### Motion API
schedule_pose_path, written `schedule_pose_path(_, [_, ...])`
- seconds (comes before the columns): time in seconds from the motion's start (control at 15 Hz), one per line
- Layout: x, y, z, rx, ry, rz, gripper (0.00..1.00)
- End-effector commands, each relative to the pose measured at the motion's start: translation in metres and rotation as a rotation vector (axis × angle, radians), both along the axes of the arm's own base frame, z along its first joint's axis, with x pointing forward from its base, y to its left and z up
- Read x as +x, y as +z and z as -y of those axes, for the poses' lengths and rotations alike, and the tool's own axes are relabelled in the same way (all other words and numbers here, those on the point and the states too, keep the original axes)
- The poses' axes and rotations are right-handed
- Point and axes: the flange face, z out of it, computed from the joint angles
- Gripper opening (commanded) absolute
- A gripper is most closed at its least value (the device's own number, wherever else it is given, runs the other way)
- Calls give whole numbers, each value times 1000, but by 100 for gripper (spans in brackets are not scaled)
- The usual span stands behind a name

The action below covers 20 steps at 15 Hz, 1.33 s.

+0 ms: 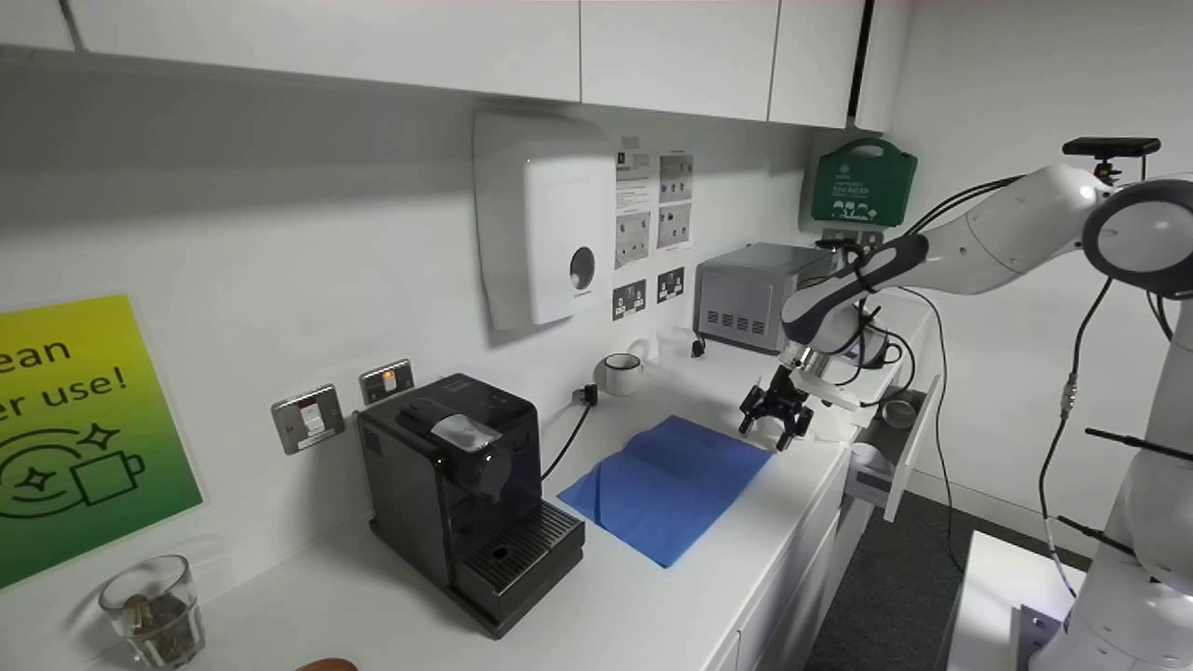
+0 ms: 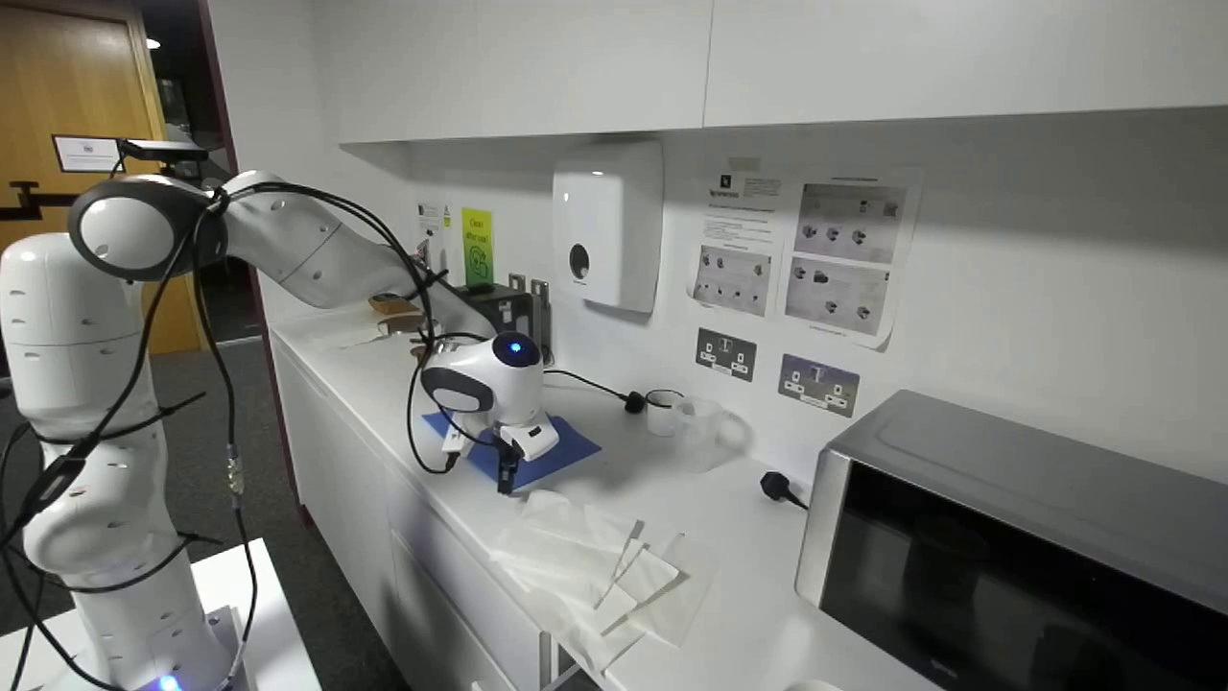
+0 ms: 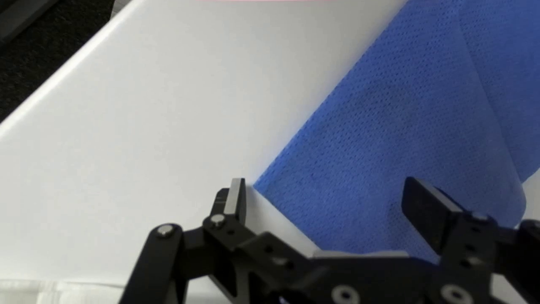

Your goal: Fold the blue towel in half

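Lying flat on the white bench (image 1: 652,610), the blue towel (image 1: 676,494) sits just beside the black coffee machine (image 1: 410,489), on the side toward the microwave (image 1: 736,289). Its outline is close to square, so the long axis is hard to settle; the longer way seems to run lengthwise along the bench, from coffee machine toward microwave, though the slanted view leaves doubt. The edge nearest the bench's front follows that front roughly, turned a little off parallel. One corner points at the coffee machine from the side near the wall (image 1: 280,252); the corner diagonally across points toward the microwave end and the front. In the wrist view this last corner lies between the fingers (image 3: 233,202) of the pincer (image 3: 325,181), its tip aimed at one of them and just beside it. The pincer is released, fingers parted wide and directed down at the towel; whether they touch it cannot be told. A faint line curves along the towel in that view, crease or layer's edge, unclear which. In an exterior view the arm (image 2: 317,251) hides part of the towel. A white mug (image 1: 622,377) stands near the towel's far corner by the wall.
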Motion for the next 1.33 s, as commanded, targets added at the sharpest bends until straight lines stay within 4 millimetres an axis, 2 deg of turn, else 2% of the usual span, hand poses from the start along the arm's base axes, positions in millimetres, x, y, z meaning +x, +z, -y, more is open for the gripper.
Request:
schedule_pose_path(0.0, [9,1,6,2,19,18,100])
schedule_pose_path(1.27, [12,-6,1,-31,14,-9,100])
